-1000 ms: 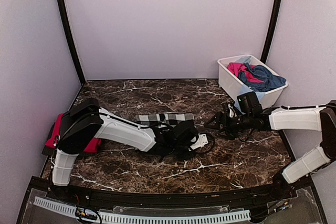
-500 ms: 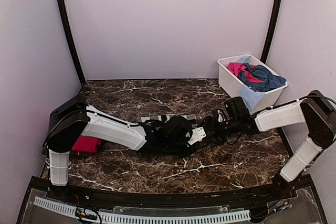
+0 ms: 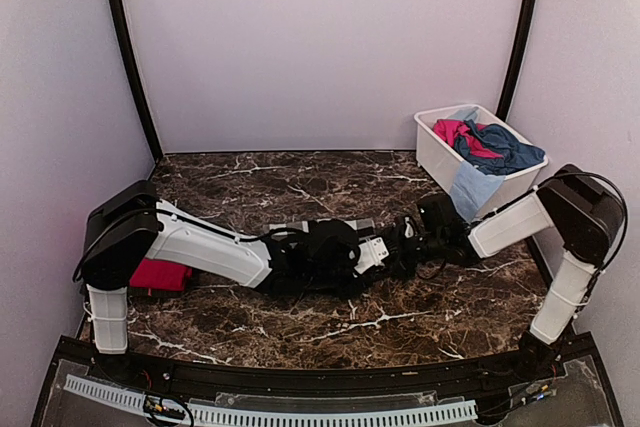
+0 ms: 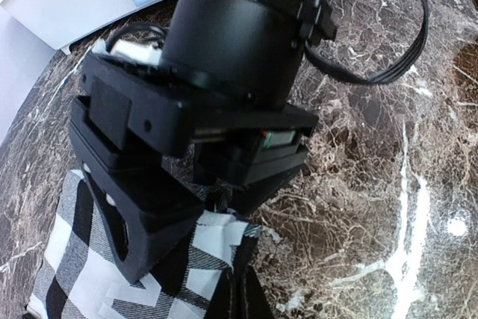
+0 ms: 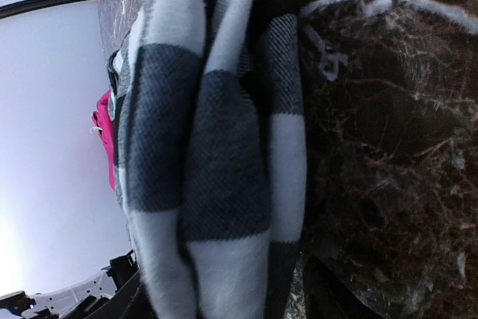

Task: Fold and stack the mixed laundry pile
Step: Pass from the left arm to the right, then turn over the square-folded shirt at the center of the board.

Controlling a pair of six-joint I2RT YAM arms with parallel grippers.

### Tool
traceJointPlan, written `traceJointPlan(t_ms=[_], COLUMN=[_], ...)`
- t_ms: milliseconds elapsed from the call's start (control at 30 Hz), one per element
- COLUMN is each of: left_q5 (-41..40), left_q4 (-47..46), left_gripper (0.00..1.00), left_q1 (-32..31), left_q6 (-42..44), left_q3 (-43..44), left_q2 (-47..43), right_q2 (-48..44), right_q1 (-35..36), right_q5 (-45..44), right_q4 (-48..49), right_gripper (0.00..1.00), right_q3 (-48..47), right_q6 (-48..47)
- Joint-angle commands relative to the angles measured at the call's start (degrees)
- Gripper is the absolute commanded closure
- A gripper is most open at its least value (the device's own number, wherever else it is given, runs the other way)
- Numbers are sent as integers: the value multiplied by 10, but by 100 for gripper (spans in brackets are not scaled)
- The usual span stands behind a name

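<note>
Checked cloth (image 3: 345,224) sits at centre of the top view on the table (image 3: 450,307). It is mostly hidden under both wrists, with only a thin strip showing above them.

Change over the last second:
- The right arm has swung in from right of centre. The right gripper (image 5: 224,282), earlier well apart from the left one, now meets it at the cloth's right edge.
- Its jaws have narrowed on arrival. In the right wrist view a bunched fold fills the gap between the fingers. They are partly closed around it, but can't tell if they bite yet.
- The left gripper (image 4: 239,293) has risen, still fully closed at the same edge. From the left wrist view it looks pinched on the cloth.
- The left arm has lifted, so the cloth shows less than before.

Read: likely setting up a second grip on that edge for a fold. The fold isn't made yet.

Red tee (image 3: 160,274) sits at the left edge of the top view behind the left arm. The pink and blue pieces are in the tub (image 3: 432,152) at upper right, with a light blue one draped over its rim, so most of the pile is still to do.
</note>
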State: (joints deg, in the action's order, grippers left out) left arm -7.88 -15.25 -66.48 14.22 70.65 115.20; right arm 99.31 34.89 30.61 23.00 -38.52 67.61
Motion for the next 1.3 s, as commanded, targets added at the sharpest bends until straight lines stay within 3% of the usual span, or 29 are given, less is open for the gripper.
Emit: traceJointPlan(t_ms=[0,300,500,600,667,867,967,1100,1267], left_q5=[11,36,48,45,37,-3,-14,-34,-36], left_q4=[-34,-45,-47,-46,-37,3,11,11,8], left_gripper=[100,100,100,100,90,46,33,20,15], left_q1=[1,1,1,1,1,3,11,29,54], left_q6=[-13,-12,-5,-5,-15,-70,-103,-161,-197], left_q3=[-14,-34,-43,-47,-44,-51,-79,-126,-173], left_q2=[-46,-52,-55,-59,-62,-96,-136,-195,-254], right_q2=[45,75,76,68,54,-18,-52,-117,-182], right_q1=[3,5,5,5,5,2,-14,-39,-70], right_q5=[22,9,-20,-24,-27,-60,-41,-58,-108], right_q4=[101,124,61,32,9,-170,-251,-389,-551], right_gripper=[41,48,71,88,100,100,100,100,100], right_q3=[8,-12,-44,-55,-58,-102,-112,-135,-201], right_q6=[45,56,16,-6,-19,-116,-163,-242,-339])
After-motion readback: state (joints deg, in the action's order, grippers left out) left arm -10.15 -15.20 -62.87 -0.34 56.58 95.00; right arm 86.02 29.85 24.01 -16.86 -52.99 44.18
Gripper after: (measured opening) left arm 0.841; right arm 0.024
